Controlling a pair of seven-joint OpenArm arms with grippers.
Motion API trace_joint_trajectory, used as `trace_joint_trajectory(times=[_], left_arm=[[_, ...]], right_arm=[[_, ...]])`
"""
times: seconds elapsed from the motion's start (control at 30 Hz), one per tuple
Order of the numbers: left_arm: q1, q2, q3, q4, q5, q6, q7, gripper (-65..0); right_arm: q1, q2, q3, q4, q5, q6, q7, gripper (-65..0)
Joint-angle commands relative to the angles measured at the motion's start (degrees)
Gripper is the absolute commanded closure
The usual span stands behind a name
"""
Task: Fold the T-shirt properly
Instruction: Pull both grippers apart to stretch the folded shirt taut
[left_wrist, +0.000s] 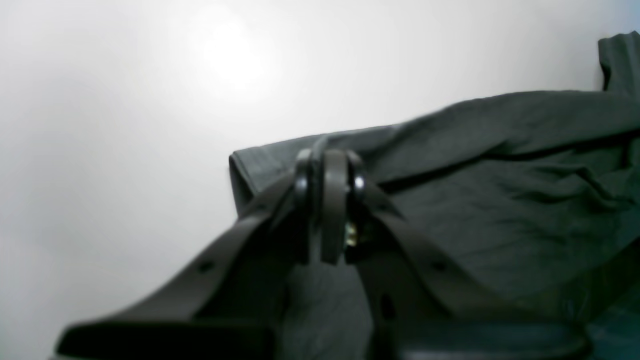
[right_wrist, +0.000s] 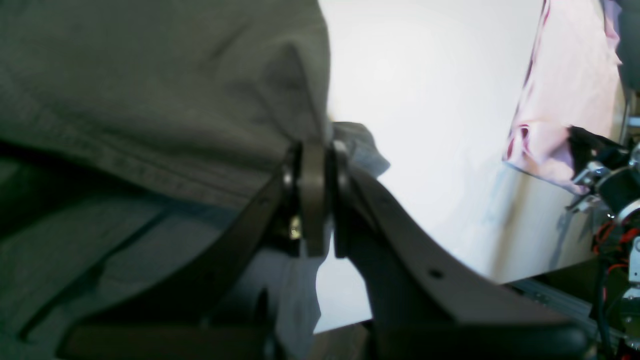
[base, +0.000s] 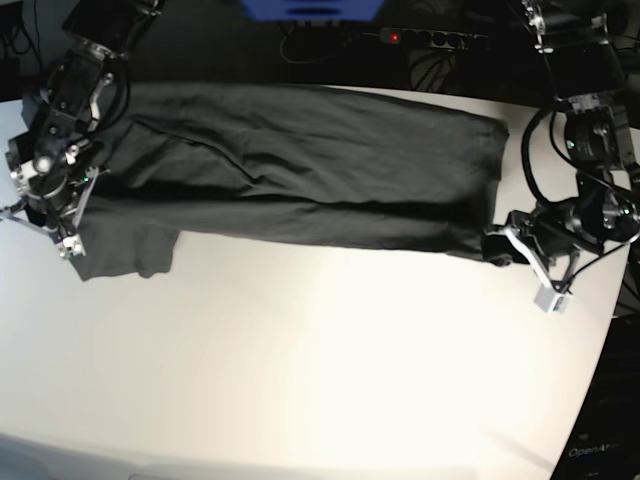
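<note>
The dark charcoal T-shirt (base: 300, 170) lies stretched in a long wrinkled band across the far part of the white table (base: 320, 380). My left gripper (base: 491, 240) is at the shirt's right end in the base view, shut on a corner of the cloth. In the left wrist view the left gripper (left_wrist: 330, 170) pinches the hem, and the T-shirt (left_wrist: 500, 200) spreads away to the right. My right gripper (base: 72, 235) is at the shirt's left end by a sleeve. In the right wrist view the right gripper (right_wrist: 315, 150) is shut on a fold of the T-shirt (right_wrist: 150, 90).
A power strip (base: 420, 38) and a blue object (base: 310, 8) lie beyond the table's far edge. A pink cloth (right_wrist: 565, 100) and wired robot parts (right_wrist: 610, 200) show past the table edge in the right wrist view. Bare white tabletop fills the near half.
</note>
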Motion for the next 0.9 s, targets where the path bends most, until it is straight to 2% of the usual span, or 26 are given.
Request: trace_joint_trajectory(times=[0.0,0.1,0.33,0.5,0.67,0.87], left_arm=[[-0.91,-1.02,-0.24,1.18,-1.10,-1.58,-0.73,-2.9],[-1.00,-0.94,-0.68,0.56,-0.57,-5.53,0.67,-2.9],[-0.91,-1.02,-0.68,1.27,-1.10,-6.41,3.14,-2.9],[-0.82,-1.02,-0.68,1.27,-1.10,-11.69,3.22,-2.9],[-0.21,-0.67,-0.68,1.27,-1.10,-15.33,6.65,-2.9],[1.55,-0.94,-0.42,1.35,-1.10,-15.33,7.71,-2.9]], right_arm=[[0.44,0.96,0.51,1.12,-0.41,-0.49,0.40,-1.0],[0.53,1.05,1.83,1.12,-0.41,-0.49,0.49,-1.0],[0.36,1.84,2.09,1.12,-0.67,-0.49,2.69,-1.0],[0.36,1.66,2.01,1.12,-0.67,-0.49,2.69,-1.0],[0.71,1.40,1.66,1.12,-0.67,-0.49,2.77,-1.0],[0.44,1.05,1.57,1.12,-0.67,-0.49,2.86,-1.0]])
